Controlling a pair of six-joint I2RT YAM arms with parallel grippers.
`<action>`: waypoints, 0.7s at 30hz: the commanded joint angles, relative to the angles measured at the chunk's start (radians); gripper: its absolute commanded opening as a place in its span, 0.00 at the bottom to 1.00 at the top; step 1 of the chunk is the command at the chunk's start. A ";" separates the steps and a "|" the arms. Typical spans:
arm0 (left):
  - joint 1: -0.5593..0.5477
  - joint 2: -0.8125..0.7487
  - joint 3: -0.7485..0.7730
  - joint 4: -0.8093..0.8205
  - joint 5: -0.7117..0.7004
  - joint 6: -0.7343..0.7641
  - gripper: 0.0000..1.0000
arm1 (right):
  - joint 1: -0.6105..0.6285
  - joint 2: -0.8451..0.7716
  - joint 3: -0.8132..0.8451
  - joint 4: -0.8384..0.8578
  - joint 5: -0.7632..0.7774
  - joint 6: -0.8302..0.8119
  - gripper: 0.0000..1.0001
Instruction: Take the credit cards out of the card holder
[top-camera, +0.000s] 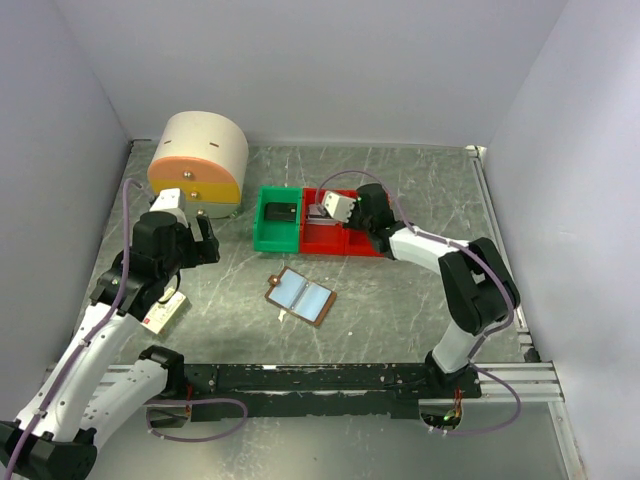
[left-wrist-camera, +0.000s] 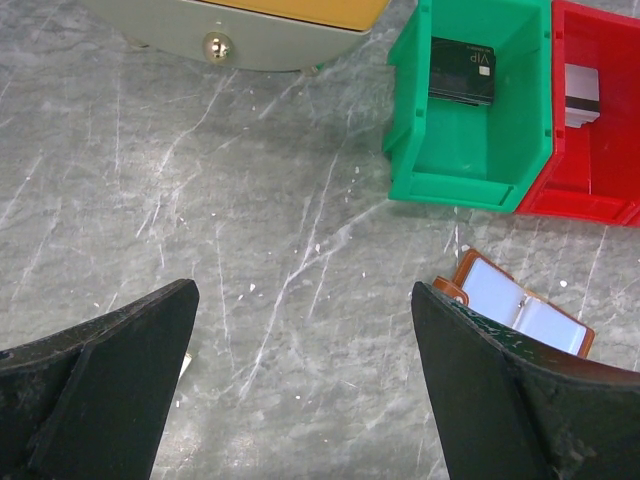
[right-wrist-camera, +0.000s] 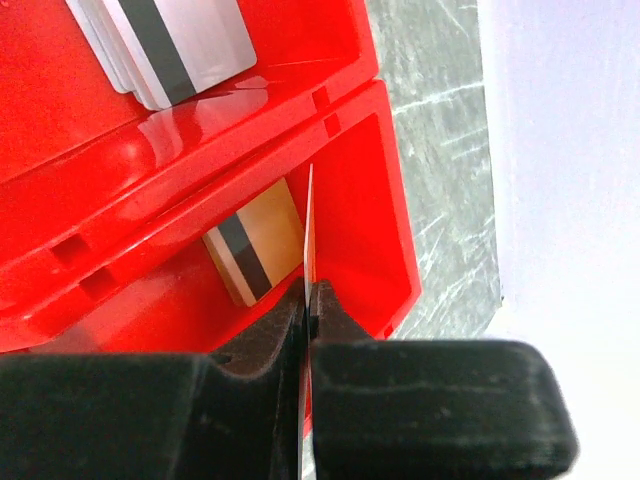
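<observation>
Right claw (right-wrist-camera: 307, 296) pinches a card (right-wrist-camera: 308, 220) edge-on over the red bin (right-wrist-camera: 395, 250); left claw (left-wrist-camera: 302, 292) gapes wide; next, let it drop.

I've got the card holder (top-camera: 301, 296) lying open mid-bench (top-camera: 400, 300), with three bins in a row behind it. Left bin (top-camera: 278, 238) has a stack of cards in it, and middle bin (top-camera: 322, 240) has a card stack (left-wrist-camera: 581, 95). Right gripper (right-wrist-camera: 308, 300) is over right bin (right-wrist-camera: 390, 200), pinching a held card (right-wrist-camera: 309, 230) on edge above a loose card (right-wrist-camera: 255, 250). Small box (top-camera: 168, 315) sits left of the holder.
</observation>
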 joint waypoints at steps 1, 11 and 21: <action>0.006 -0.002 -0.006 0.027 0.018 0.012 1.00 | -0.048 0.042 0.018 0.033 -0.112 -0.095 0.00; 0.006 0.008 -0.004 0.027 0.022 0.012 0.99 | -0.074 0.092 0.029 0.108 -0.148 -0.109 0.00; 0.006 -0.074 0.000 0.014 -0.057 -0.002 1.00 | -0.075 0.186 0.014 0.198 -0.142 -0.112 0.02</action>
